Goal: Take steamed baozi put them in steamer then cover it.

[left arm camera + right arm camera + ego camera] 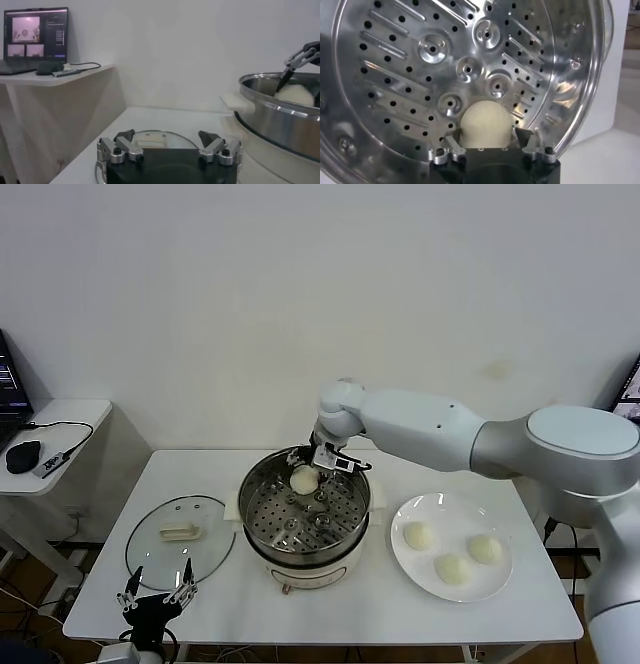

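Right gripper [312, 471] sits over the far rim of the steamer [262, 534], with one bun [304, 479] between its fingers on the perforated tray. In the right wrist view the jaws stand apart on either side of the bun [485, 125], with the fingers close to its flanks; whether they touch it I cannot tell. Judged: the bun has been set down, grip let go.

Risks from here:
- Soft dough may stick to a finger pad; a straight lift could drag the bun up or tip it off its seat
- The bun lies close to the steamer wall at the far side, so a sideways exit could nudge it against the steel or catch the rim
- Three buns [453, 567] wait on the plate [410, 579] at the right; if all land at the far edge the tray crowds there

Left gripper [156, 594] is idle at the near table [330, 624] edge, jaws wide apart, just in front of the lid [150, 559], which lies flat on the table left of the steamer, not yet on.

Look of the bun: smooth, round, cream-white, matte skin, no visible dents from here. It looks soft and easily marked, so light handling advised
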Motion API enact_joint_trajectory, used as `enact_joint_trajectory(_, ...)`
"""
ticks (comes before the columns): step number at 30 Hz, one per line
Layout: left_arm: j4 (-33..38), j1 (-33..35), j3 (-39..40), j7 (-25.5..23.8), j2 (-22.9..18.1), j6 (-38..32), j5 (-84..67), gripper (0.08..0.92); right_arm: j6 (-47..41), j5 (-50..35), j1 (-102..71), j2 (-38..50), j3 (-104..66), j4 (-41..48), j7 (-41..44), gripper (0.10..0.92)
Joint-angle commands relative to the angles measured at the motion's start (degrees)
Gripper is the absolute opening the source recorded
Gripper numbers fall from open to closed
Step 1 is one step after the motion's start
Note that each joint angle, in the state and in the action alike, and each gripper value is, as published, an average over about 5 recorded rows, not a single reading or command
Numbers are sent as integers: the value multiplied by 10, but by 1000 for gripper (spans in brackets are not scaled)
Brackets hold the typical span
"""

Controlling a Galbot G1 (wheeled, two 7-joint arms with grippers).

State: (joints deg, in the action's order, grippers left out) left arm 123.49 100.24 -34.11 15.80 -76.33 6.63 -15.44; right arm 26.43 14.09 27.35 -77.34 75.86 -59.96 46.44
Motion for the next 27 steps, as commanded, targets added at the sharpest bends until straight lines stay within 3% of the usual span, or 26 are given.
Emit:
enact_joint_trajectory(1,1,0,0,0,0,1,0,823,11,11,4,-7,-3,7,-3,821)
enact_joint_trajectory(7,9,0,0,-2,2,6,1,823,-41,-97,68,28,8,-58,31,823)
enact_joint_trajectory(14,18,6,-7,-4,11,7,1,823,-192,-269,145,138,14,-181,91,823)
enact_joint_trajectory(27,24,19,6,-16,19,-5,2,823,-329,-265,139,436,9,-290,116,823)
